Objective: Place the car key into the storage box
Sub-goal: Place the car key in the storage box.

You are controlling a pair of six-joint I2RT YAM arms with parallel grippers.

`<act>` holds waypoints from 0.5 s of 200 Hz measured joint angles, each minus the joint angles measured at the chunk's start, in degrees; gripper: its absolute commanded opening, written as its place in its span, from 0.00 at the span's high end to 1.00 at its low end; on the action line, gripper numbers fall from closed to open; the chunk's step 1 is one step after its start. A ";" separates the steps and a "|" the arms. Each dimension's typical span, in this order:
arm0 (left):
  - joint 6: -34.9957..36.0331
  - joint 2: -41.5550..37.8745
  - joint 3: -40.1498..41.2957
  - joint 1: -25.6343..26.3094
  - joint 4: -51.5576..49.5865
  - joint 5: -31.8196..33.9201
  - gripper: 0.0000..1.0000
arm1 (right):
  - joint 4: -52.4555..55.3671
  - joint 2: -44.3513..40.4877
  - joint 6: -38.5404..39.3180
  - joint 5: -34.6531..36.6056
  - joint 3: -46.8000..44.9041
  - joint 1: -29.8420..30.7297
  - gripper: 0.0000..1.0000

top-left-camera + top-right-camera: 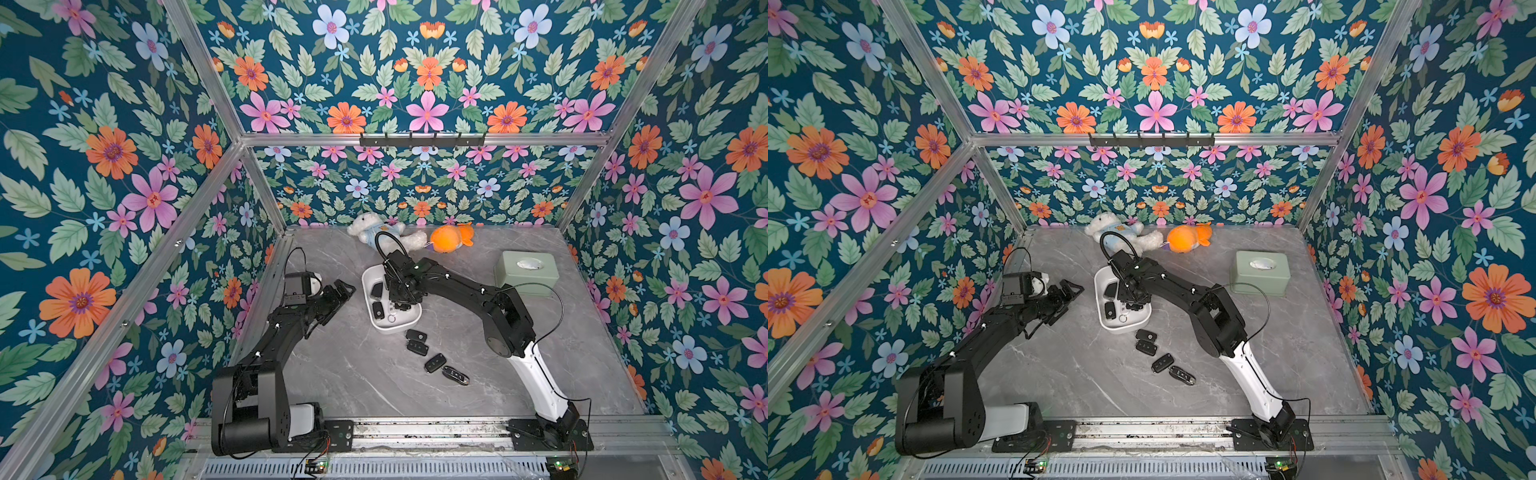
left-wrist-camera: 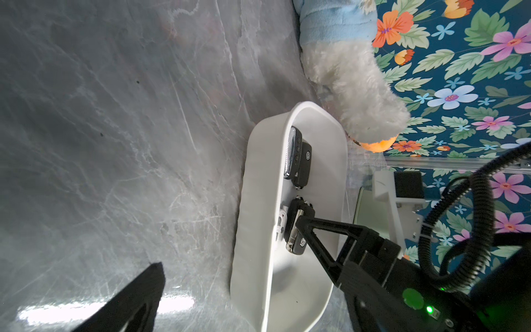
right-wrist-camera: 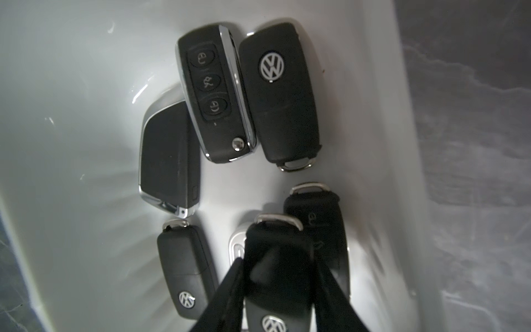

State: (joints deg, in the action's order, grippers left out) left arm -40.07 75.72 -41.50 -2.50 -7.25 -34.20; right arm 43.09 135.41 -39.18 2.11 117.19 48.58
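Floral wallpaper on every wall, grey marble tabletop (image 1: pixel 353 386) underneath. White storage box (image 1: pixel 390 330) sits mid-table, its long axis running away from the robot; the left wrist view shows its outer wall (image 2: pixel 247 201).

Right gripper (image 1: pixel 401 305) is down inside the box, pinching a black car key (image 3: pixel 278 250) by its two long sides. Fingertips (image 3: pixel 227 293) clamp either edge, and the key's chrome loop end points away from the wrist. Left wrist view shows the same key (image 2: pixel 297 230) tilted and within the box walls. Cannot tell if it touches the box floor.

From the right wrist view the held key overlaps a white fob (image 3: pixel 237 247) and another black key (image 3: pixel 316 227). Also in the box:
- three-button key (image 3: pixel 214 95) with a chrome edge
- VW key (image 3: pixel 280 95) just beside the three-button one
- plain black fob (image 3: pixel 166 161)
- second VW key (image 3: pixel 184 273)

Left gripper (image 1: pixel 338 301) has its jaws spread wide and empty. It sits on the left side of the box, apart from it.

Four loose keys (image 1: pixel 435 362) lie in a line on the table, starting just beside the box's near end and trailing toward the right arm's base. White plush bear (image 1: pixel 382 232) and orange plush (image 1: pixel 451 239) are at the back edge. Sage-green box (image 1: pixel 525 272) is on the right side, well apart from the storage box.
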 measured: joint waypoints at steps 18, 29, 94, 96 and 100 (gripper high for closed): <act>0.00 -0.15 0.04 -0.28 0.00 0.02 0.00 | 0.37 0.92 0.20 -0.31 1.60 0.02 0.60; 0.00 -0.28 0.22 -0.48 0.00 0.02 0.01 | 0.59 1.44 0.33 -0.61 2.36 0.04 0.59; 0.00 -0.39 0.55 -0.83 0.00 -0.07 0.01 | 1.95 1.70 1.11 -0.55 3.41 0.04 0.49; 0.00 -0.39 0.52 -0.83 0.00 -0.07 0.01 | 1.99 1.64 1.11 -0.52 3.41 0.04 0.49; 0.00 -0.39 0.50 -0.83 0.00 -0.15 0.01 | 2.10 1.49 1.09 -0.50 3.39 0.02 0.48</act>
State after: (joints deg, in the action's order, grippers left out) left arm -40.07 75.33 -40.99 -3.33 -7.25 -34.35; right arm 45.19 136.90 -38.09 1.61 120.57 48.60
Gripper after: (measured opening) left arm 0.994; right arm 0.515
